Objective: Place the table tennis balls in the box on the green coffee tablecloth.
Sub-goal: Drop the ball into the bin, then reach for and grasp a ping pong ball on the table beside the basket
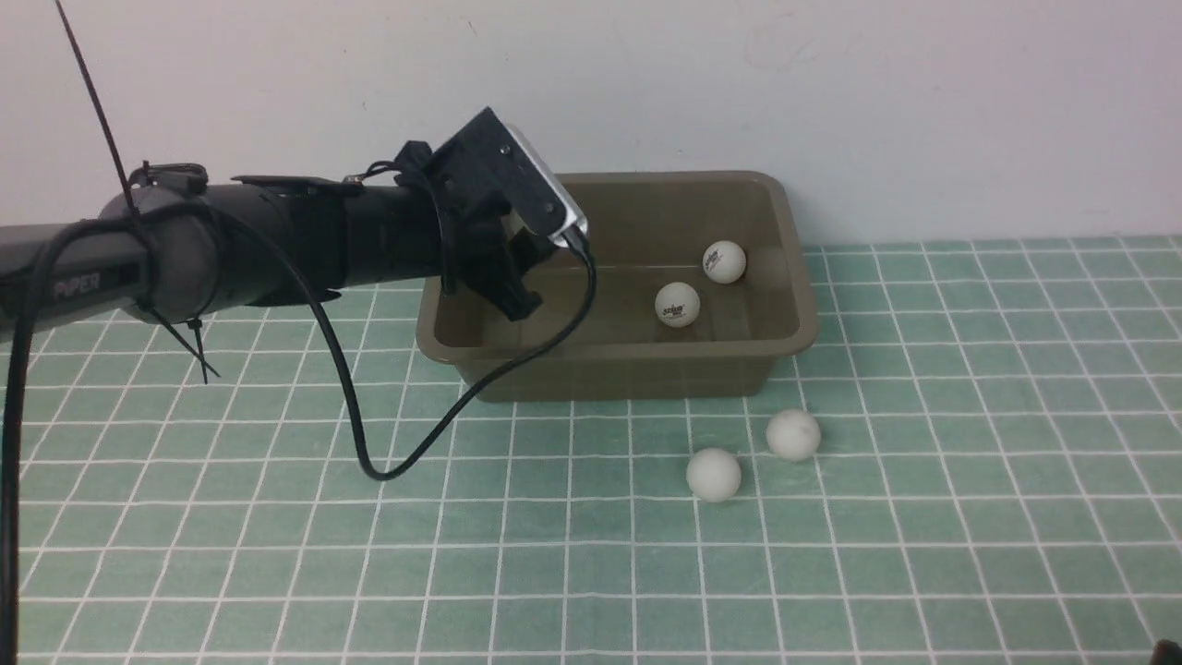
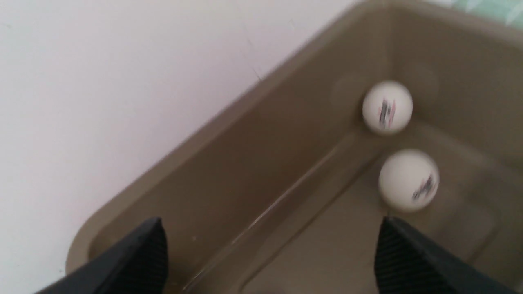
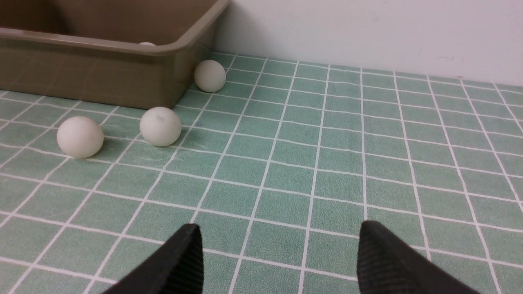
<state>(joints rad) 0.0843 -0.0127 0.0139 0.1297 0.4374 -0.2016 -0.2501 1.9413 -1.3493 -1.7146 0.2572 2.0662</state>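
Your left end effector (image 2: 271, 245) is over the box (image 1: 628, 374), its tips wide apart with no ball seen between them. Two balls can be seen in the box, and three are out on the green coffee tablecloth (image 1: 970, 462). From that end effector, the near ball (image 1: 714, 476) and the ball beside it (image 1: 792, 434) lie to the right and back toward you, lower down. They are round, so there is no long side to line up. Your right end effector (image 3: 282, 239) is open too, and those balls lie ahead and left of it. The left one looks nearer. The far ball (image 3: 210, 76) sits just beside the box's right side.
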